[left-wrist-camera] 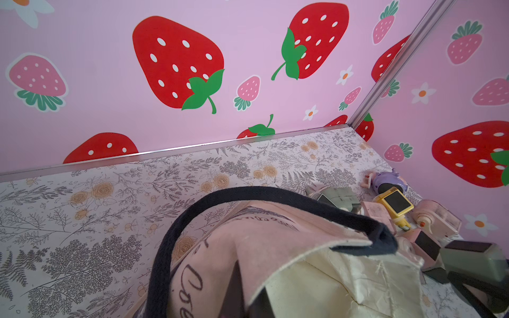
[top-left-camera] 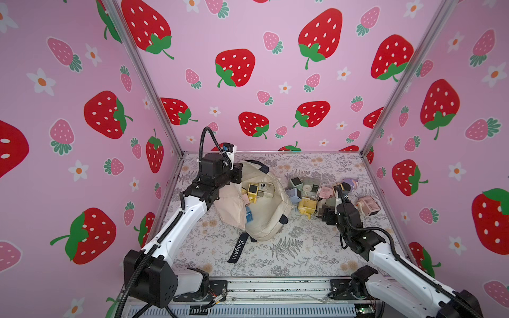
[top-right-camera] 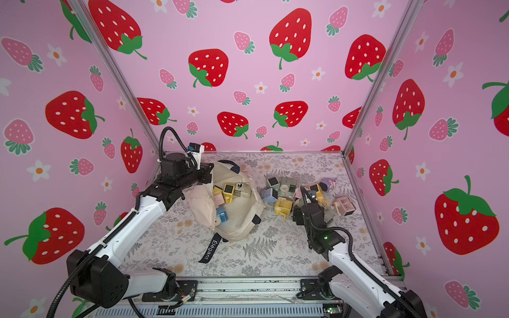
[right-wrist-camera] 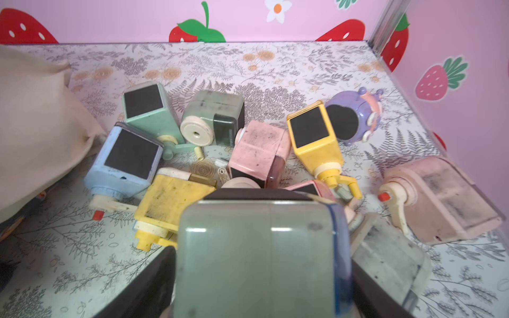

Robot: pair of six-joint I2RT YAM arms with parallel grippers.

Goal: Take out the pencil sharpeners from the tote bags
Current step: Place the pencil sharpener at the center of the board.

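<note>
The cream tote bag (top-left-camera: 264,220) lies open at the table's middle, and my left gripper (top-left-camera: 237,176) is shut on its far left rim, the fingers mostly wrapped in canvas in the left wrist view. Inside the bag lie a yellow sharpener (top-left-camera: 252,190), a blue one (top-left-camera: 249,216) and a pink one (top-left-camera: 245,198). To the bag's right is a pile of several sharpeners (top-left-camera: 308,192). At the pile's near edge my right gripper (right-wrist-camera: 259,289) is shut on a sage green sharpener (right-wrist-camera: 253,247) that fills the space between its jaws.
A pink sharpener (top-left-camera: 367,205) lies apart near the right wall, and a purple one (top-left-camera: 349,184) sits behind the pile. The bag's black strap (top-left-camera: 238,249) trails toward the front. Strawberry-print walls (top-left-camera: 248,82) enclose three sides, with a metal rail (top-left-camera: 275,286) along the front.
</note>
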